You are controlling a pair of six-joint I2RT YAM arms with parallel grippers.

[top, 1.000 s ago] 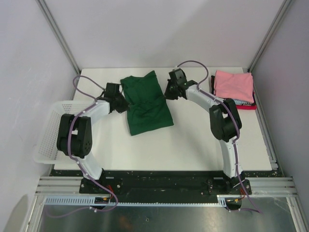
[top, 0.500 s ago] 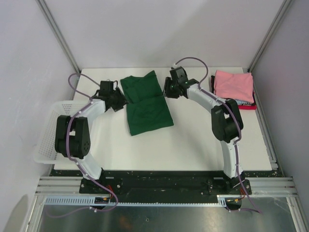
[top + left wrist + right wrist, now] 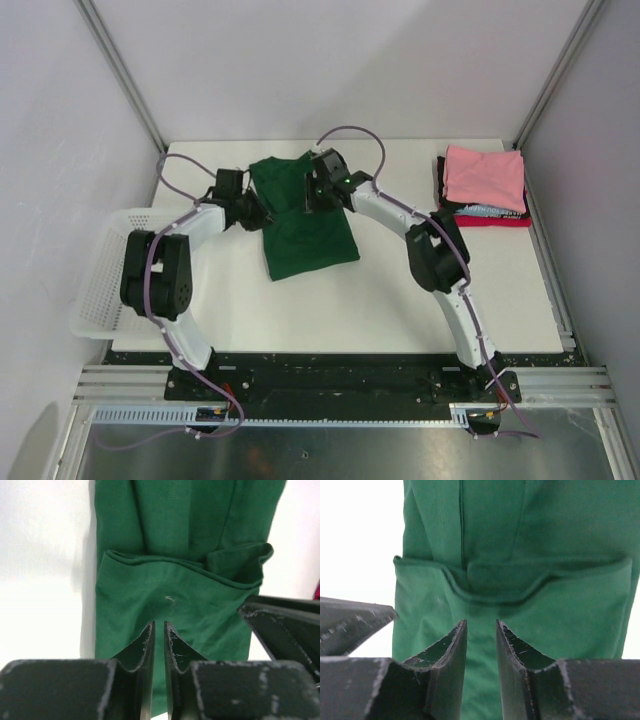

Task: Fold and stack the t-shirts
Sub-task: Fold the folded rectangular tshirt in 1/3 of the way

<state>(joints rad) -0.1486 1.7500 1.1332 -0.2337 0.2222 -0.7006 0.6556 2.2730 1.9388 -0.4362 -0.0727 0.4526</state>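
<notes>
Pretty clearly a robotics lab cell I'm driving here, not anybody's home. The white table [image 3: 400, 300] is boxed in by plain pale wall panels [image 3: 330, 70], with bare aluminium posts [image 3: 120, 70] running up the back corners. My left arm [image 3: 160, 270] and right arm [image 3: 440, 260] are bolted to an extruded metal rail [image 3: 340, 380] at the near edge. Purple cables [image 3: 350, 132] loop off them, and a slotted cable duct [image 3: 330, 422] runs along the front above a sheet of bare metal [image 3: 340, 455]. Among the homely bits are a stack of folded t-shirts [image 3: 485, 180] at the back right and a white mesh basket [image 3: 95, 290] at the table's left edge.
</notes>
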